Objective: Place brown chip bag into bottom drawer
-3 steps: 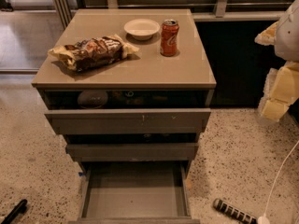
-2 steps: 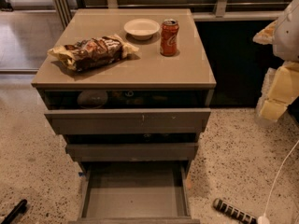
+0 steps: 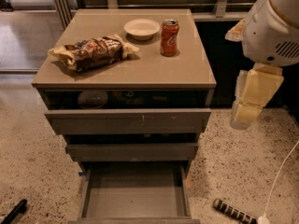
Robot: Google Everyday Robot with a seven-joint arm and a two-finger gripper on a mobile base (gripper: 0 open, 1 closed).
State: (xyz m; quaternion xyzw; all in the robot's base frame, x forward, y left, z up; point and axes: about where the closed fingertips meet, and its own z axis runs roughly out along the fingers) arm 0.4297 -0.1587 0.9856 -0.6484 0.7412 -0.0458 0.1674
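Gripper [image 3: 251, 101] hangs right of cabinet top [image 3: 154, 69], edged slightly closer than in previous frames; it is open and empty. Brown chip bag [image 3: 93, 52] unmoved on top. Bottom drawer [image 3: 135, 197] open, empty. Judged: approach only beginning.

The shiny brown chip bag [image 3: 93, 52] lies flat on the left side of the worktop [image 3: 154, 71]. The grey bottom drawer [image 3: 133, 195] stands open below the worktop. The tool [image 3: 245, 111] hangs off to the right of the worktop.
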